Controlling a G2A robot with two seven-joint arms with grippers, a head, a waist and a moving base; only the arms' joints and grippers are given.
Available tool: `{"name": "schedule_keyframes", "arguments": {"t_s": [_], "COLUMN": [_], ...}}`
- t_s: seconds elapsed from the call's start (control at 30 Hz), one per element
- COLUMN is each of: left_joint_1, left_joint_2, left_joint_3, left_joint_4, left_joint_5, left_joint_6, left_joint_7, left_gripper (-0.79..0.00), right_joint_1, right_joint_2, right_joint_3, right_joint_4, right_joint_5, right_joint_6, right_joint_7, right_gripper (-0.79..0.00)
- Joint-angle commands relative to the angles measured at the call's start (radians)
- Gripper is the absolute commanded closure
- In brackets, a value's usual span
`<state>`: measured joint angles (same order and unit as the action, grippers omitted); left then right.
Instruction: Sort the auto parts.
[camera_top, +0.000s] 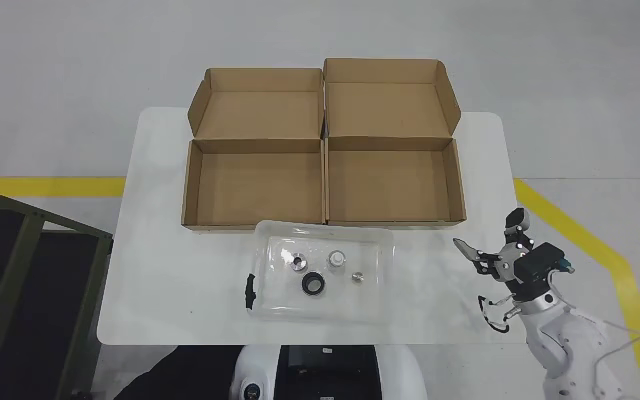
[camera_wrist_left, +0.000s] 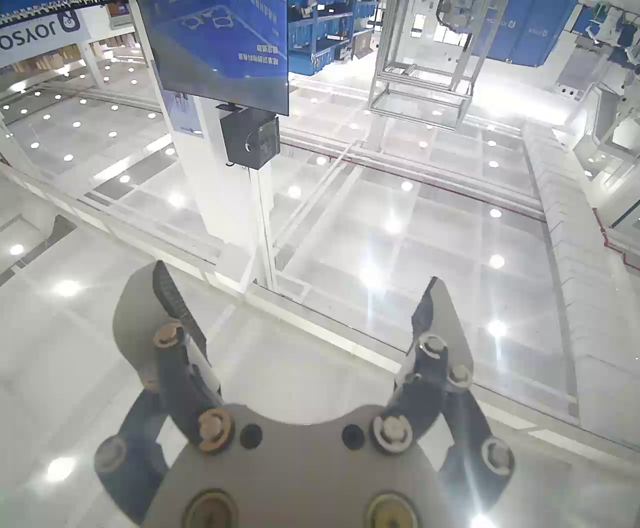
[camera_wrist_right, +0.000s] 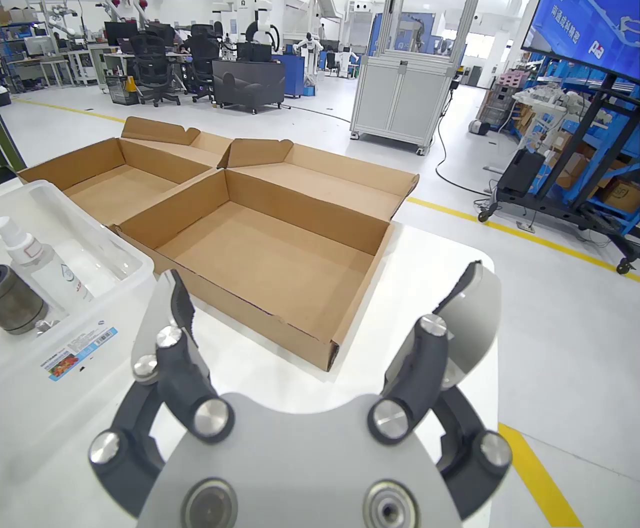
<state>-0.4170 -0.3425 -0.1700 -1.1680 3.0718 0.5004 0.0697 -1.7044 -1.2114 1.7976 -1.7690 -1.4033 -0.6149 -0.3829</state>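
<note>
A clear plastic bin stands at the table's front middle and holds several small parts: a metal bushing, a black ring, a white-capped bottle and a small metal piece. In the right wrist view the bin shows the bottle and a grey cylinder. My right gripper hangs open and empty over the table's right front corner, right of the bin. My left gripper is open, holds nothing and points up at a ceiling.
Two open cardboard boxes sit side by side behind the bin, the left box and the right box, lids folded back. The white table has bare surface on both sides of the bin.
</note>
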Motion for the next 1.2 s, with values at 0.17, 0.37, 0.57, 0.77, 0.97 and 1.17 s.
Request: {"name": "schedule_keyframes", "arguments": {"t_s": [0.17,0.37,0.57,0.77,0.97,1.17], "left_joint_1": [0.0,0.0,0.0,0.0,0.0,0.0], "left_joint_2": [0.0,0.0,0.0,0.0,0.0,0.0], "left_joint_3": [0.0,0.0,0.0,0.0,0.0,0.0], "left_joint_4": [0.0,0.0,0.0,0.0,0.0,0.0], "left_joint_5": [0.0,0.0,0.0,0.0,0.0,0.0], "left_joint_6": [0.0,0.0,0.0,0.0,0.0,0.0], "left_joint_7": [0.0,0.0,0.0,0.0,0.0,0.0], "left_gripper": [-0.785,-0.785,-0.784,-0.785,-0.785,-0.785], "right_joint_1": [0.0,0.0,0.0,0.006,0.035,0.057], "right_joint_2": [0.0,0.0,0.0,0.0,0.004,0.009], "right_joint_3": [0.0,0.0,0.0,-0.014,-0.066,-0.112], "right_joint_4": [0.0,0.0,0.0,-0.011,-0.044,-0.12], "right_joint_5": [0.0,0.0,0.0,-0.005,-0.007,0.043], "right_joint_6": [0.0,0.0,0.0,0.007,-0.028,-0.102], "right_joint_7": [0.0,0.0,0.0,0.029,0.146,0.262], "right_gripper": [-0.785,-0.785,-0.785,-0.785,-0.785,-0.785]}}
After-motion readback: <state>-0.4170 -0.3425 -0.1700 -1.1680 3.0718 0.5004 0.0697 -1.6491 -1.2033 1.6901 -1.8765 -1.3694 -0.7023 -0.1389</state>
